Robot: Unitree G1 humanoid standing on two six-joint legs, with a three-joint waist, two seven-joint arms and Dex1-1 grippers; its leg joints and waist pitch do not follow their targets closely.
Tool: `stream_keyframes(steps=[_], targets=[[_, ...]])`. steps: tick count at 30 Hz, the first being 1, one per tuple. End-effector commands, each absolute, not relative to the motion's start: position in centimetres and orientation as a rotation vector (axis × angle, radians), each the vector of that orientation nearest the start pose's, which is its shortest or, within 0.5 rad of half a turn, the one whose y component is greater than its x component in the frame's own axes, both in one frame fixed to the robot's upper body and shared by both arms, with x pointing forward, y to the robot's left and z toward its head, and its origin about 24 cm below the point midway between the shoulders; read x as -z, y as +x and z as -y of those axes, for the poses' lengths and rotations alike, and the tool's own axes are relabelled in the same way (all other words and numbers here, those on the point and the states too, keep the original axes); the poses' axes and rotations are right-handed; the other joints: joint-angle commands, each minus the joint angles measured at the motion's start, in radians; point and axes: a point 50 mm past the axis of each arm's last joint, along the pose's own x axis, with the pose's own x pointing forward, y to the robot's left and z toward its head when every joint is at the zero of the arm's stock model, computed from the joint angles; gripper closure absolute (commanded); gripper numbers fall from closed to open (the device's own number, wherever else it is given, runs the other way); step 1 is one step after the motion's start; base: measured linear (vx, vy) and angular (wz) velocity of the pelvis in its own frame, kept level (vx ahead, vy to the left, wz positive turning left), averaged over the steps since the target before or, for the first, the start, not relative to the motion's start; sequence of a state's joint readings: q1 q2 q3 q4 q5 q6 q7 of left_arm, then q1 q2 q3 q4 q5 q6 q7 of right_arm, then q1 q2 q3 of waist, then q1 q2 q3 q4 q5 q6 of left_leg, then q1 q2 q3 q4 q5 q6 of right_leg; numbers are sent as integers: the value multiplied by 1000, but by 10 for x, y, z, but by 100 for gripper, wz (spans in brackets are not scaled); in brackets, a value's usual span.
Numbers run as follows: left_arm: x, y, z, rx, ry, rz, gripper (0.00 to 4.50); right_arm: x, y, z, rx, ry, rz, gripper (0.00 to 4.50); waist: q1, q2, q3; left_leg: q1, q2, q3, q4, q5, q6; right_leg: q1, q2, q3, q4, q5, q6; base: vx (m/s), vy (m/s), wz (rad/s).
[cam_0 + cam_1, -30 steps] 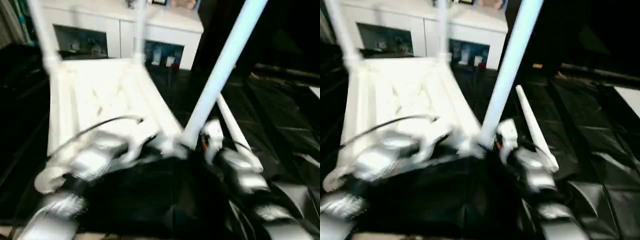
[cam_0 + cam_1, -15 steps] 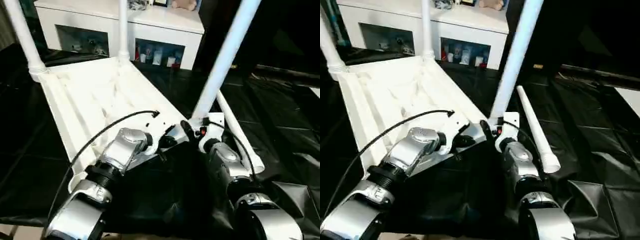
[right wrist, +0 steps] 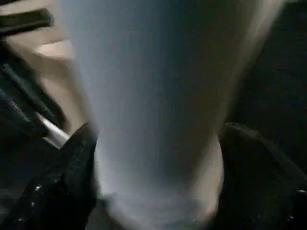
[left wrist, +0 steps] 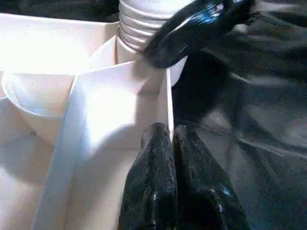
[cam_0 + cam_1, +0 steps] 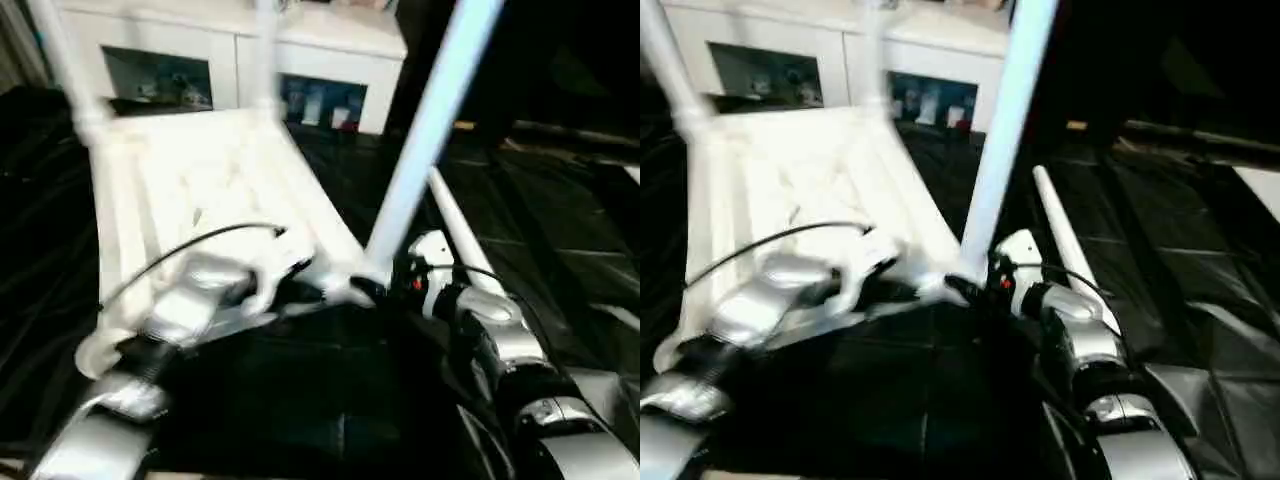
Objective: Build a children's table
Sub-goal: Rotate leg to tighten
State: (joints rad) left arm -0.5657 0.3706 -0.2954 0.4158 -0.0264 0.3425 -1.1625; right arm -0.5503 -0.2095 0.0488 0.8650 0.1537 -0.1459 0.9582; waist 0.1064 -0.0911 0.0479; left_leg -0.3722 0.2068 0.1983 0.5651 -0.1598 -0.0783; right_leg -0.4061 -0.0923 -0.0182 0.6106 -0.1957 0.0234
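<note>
The children's table (image 5: 200, 180) lies upside down on the black cover, its ribbed underside facing up. Two legs (image 5: 65, 60) stand at its far corners. A third leg (image 5: 420, 130) rises from the near right corner socket. My right gripper (image 5: 380, 288) is at that leg's base, open, with a finger (image 3: 72, 182) on either side of the tube. My left gripper (image 4: 168, 143) is shut on a thin rim wall of the table, right beside that socket. One loose leg (image 5: 1065, 235) lies on the cover to the right.
A white cabinet (image 5: 330, 60) with glass doors stands behind the table. The black cover (image 5: 560, 230) stretches in wrinkles to the right. A black cable (image 5: 190, 250) loops over my left forearm.
My right gripper's jaws have widened around the standing leg. The left gripper keeps its hold on the rim. The camera has barely shifted, so the cabinet sits nearly where it was in the picture.
</note>
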Motion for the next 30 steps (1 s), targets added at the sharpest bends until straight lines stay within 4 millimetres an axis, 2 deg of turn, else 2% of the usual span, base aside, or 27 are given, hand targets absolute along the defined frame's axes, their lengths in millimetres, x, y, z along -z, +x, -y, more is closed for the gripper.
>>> stream_keyframes(steps=[1,4,6,11,12,14,15,16,20,22,23,25,26,27,28,30], targets=[[-60,298,-111,1446,235,-488,450,-30,322,144,-981,-27,-188,61,-2,7,-60,14,25,-7,-62,-222,53,37,-33,18,-58,-71,-249,0,0,0],[-60,293,-118,1474,243,-508,450,-31,319,144,-1037,-17,-188,61,0,13,-61,16,21,-4,-57,-186,65,39,-29,17,-50,3,-266,0,0,0],[-58,293,-122,1468,248,-520,450,-30,314,145,-1085,-20,-206,77,2,13,-60,17,21,-3,-58,-196,65,40,-29,17,-52,-13,-266,0,0,0],[-59,294,-124,1457,248,-518,450,-27,311,144,-1113,5,-219,107,5,14,-57,19,24,-6,-64,-252,35,38,-34,19,-60,-100,-248,0,0,0],[-59,295,-124,1453,247,-516,450,-27,311,144,-1114,9,-219,126,5,14,-58,20,24,-6,-63,-255,31,37,-34,19,-59,-100,-248,0,0,0],[-59,295,-124,1447,247,-514,450,-27,310,143,-1115,18,-218,132,6,13,-59,19,23,-6,-62,-250,30,38,-34,19,-58,-92,-247,0,0,0],[-59,295,-123,1441,247,-513,450,-26,309,142,-1108,30,-218,149,6,10,-59,19,22,-5,-61,-237,35,39,-33,19,-57,-78,-248,0,0,0],[-59,296,-123,1439,246,-512,450,-26,309,142,-1103,36,-219,159,7,12,-59,19,22,-5,-61,-232,36,39,-34,19,-56,-74,-249,0,0,0],[-59,297,-120,1421,239,-509,450,-22,309,141,-1064,64,-229,172,7,9,-60,18,21,-4,-58,-212,43,40,-33,19,-54,-55,-253,0,0,0],[-57,299,-120,1398,239,-511,450,-19,310,142,-1028,72,-234,175,7,8,-58,17,22,-5,-60,-223,39,39,-35,19,-56,-84,-247,0,0,0],[-56,302,-118,1366,241,-513,450,-17,312,141,-978,78,-240,175,5,-1,-57,18,22,-4,-60,-232,35,38,-35,19,-59,-109,-241,0,0,0],[-53,309,-116,1274,246,-523,450,-12,316,140,-867,78,-254,176,3,-8,-53,19,22,-4,-63,-256,21,35,-37,21,-67,-181,-223,0,0,0],[-51,316,-114,1202,248,-528,450,-8,319,138,-777,81,-266,176,4,-5,-51,19,21,-5,-64,-263,13,32,-38,21,-68,-206,-215,0,0,0],[-49,321,-111,1137,244,-533,450,-5,322,137,-698,83,-275,176,2,-7,-49,23,21,-6,-67,-294,-5,29,-40,22,-76,-273,-199,0,0,0],[-49,321,-111,1137,244,-533,450,-5,322,137,-698,83,-275,176,2,-5,-50,24,21,-8,-67,-303,-13,29,-43,22,-76,-297,-191,0,0,0],[-44,335,-102,966,245,-549,450,2,330,133,-464,85,-315,177,-2,-8,-51,24,19,-9,-67,-311,-27,24,-41,23,-81,-331,-167,0,0,0]])
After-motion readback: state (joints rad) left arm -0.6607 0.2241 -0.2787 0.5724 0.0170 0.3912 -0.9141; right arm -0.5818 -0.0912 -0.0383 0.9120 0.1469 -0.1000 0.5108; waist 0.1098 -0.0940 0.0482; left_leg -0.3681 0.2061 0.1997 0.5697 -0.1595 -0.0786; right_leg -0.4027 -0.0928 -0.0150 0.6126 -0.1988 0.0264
